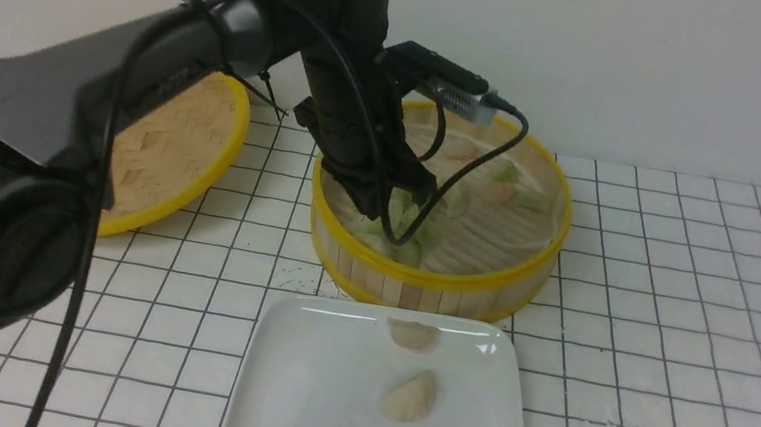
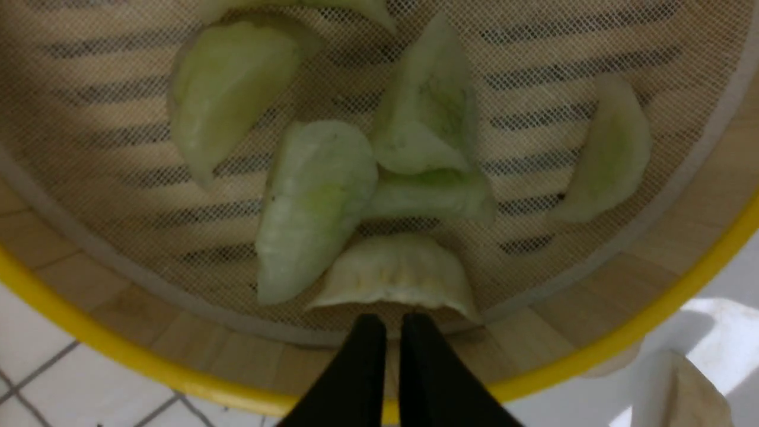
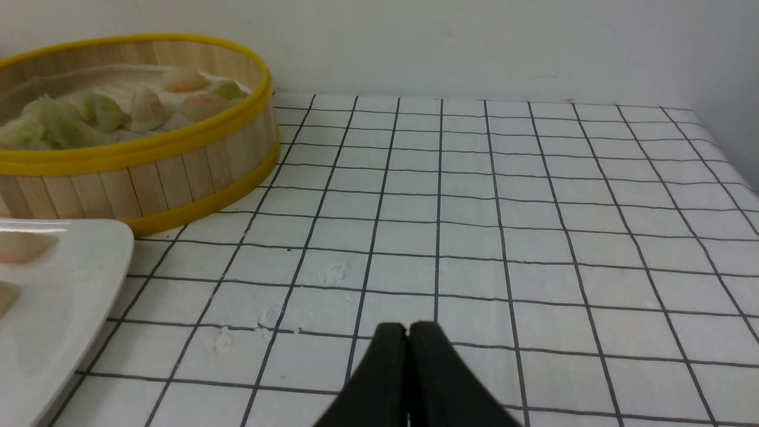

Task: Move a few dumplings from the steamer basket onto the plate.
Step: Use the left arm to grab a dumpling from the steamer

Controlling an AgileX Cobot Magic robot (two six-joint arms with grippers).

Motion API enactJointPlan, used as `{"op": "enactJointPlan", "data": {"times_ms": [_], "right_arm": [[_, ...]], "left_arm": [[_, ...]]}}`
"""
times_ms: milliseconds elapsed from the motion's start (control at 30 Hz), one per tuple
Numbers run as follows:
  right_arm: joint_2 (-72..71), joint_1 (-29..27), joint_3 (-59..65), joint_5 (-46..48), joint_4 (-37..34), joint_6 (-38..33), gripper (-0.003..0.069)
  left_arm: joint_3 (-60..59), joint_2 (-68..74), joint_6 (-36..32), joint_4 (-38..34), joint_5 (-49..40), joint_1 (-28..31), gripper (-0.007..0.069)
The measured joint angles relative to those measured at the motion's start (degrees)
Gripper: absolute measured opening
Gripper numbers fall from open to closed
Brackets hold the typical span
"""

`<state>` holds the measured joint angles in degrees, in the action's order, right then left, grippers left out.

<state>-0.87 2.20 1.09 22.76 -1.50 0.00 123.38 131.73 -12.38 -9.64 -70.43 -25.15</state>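
The steamer basket (image 1: 447, 281) stands mid-table and holds several pale green and pinkish dumplings (image 1: 502, 188). My left gripper (image 1: 385, 210) reaches down inside its near-left part. In the left wrist view the left gripper (image 2: 393, 320) has its jaws nearly together with only a thin gap and nothing between them. Its tips sit just short of a cream dumpling (image 2: 394, 276), and green dumplings (image 2: 311, 207) lie beyond that. The white plate (image 1: 318, 390) in front holds two cream-pinkish dumplings (image 1: 410, 396). My right gripper (image 3: 408, 327) is shut and empty, low over the tiled cloth.
The flat woven yellow-rimmed lid (image 1: 181, 147) lies left of the basket, partly behind my left arm. The right wrist view shows the basket (image 3: 178, 172) and a plate corner (image 3: 65, 284) to one side. A white wall runs behind the table.
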Motion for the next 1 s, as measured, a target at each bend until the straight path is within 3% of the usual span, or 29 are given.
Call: {"op": "enactJointPlan", "data": {"times_ms": [67,300,433,633,700,1000], "right_arm": [[0.0,0.0,0.0,0.0,0.0,0.0,-0.0010],[0.0,0.0,0.0,0.0,0.0,0.0,-0.0010],[0.0,0.0,0.0,0.0,0.0,0.0,-0.0010],[0.0,0.0,0.0,0.0,0.0,0.0,-0.0010],[0.0,0.0,0.0,0.0,0.0,0.0,-0.0010],[0.0,0.0,0.0,0.0,0.0,0.0,-0.0010]], "left_arm": [[0.4,0.8,0.0,0.0,0.0,0.0,0.0094],[0.7,3.8,0.0,0.5,0.0,-0.1,0.0422],[0.8,4.8,0.0,0.6,0.4,-0.3,0.0506],[1.2,5.9,0.2,1.0,0.5,-0.5,0.0472],[1.5,6.2,0.3,1.0,0.0,-0.5,0.0365],[5.6,5.4,0.4,2.8,-0.7,-0.8,0.0358]]}}
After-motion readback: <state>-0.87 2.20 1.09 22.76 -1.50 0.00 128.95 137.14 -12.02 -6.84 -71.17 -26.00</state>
